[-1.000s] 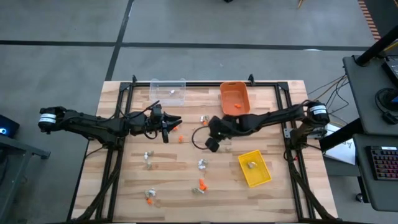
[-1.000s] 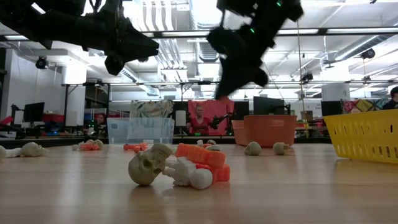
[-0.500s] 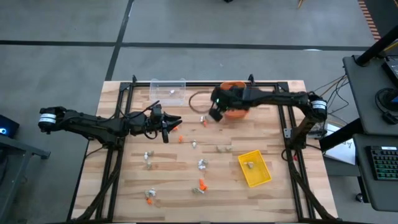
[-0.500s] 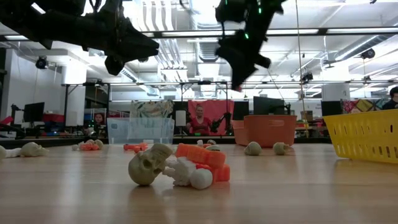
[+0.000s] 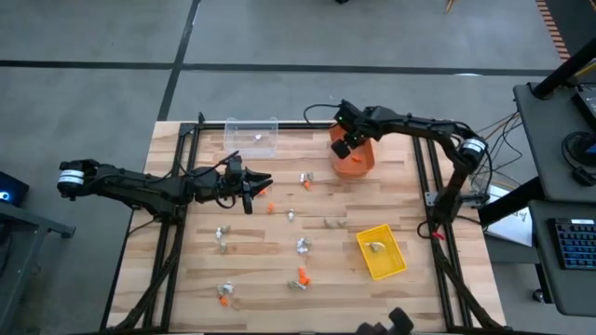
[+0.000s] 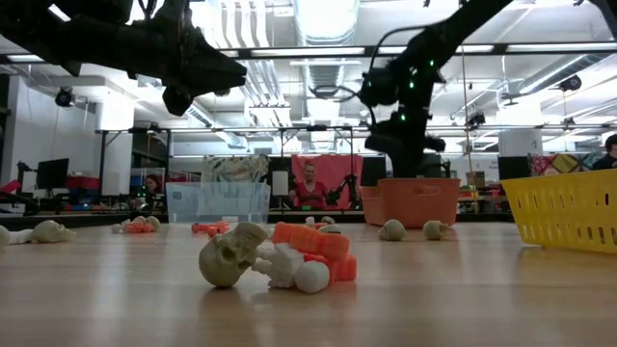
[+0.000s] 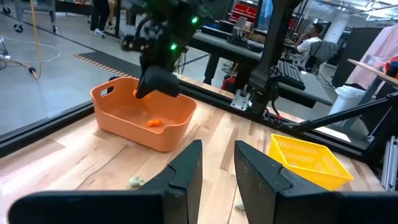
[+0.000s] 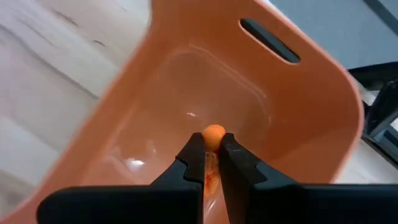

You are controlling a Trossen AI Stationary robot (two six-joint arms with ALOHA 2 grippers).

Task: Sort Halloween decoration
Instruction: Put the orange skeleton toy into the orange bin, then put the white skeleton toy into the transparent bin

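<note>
The table (image 5: 186, 279) carries three bins: an orange bin (image 5: 365, 164) at the far edge, a clear bin (image 5: 252, 136) beside it, and a yellow bin (image 5: 382, 252) nearer the right front. The right gripper (image 8: 208, 155) hangs over the orange bin, its fingers pinched nearly together on an orange trinket (image 8: 213, 133); another orange piece (image 7: 154, 123) lies on the bin floor. The left gripper (image 5: 250, 195) hovers above the table left of centre, its fingers (image 7: 186, 174) a narrow gap apart with nothing between them. Other trinkets (image 5: 303, 247) lie scattered across the wood, orange, white and tan; a small skull (image 6: 229, 256) lies touching an orange piece (image 6: 313, 241) near the front.
</note>
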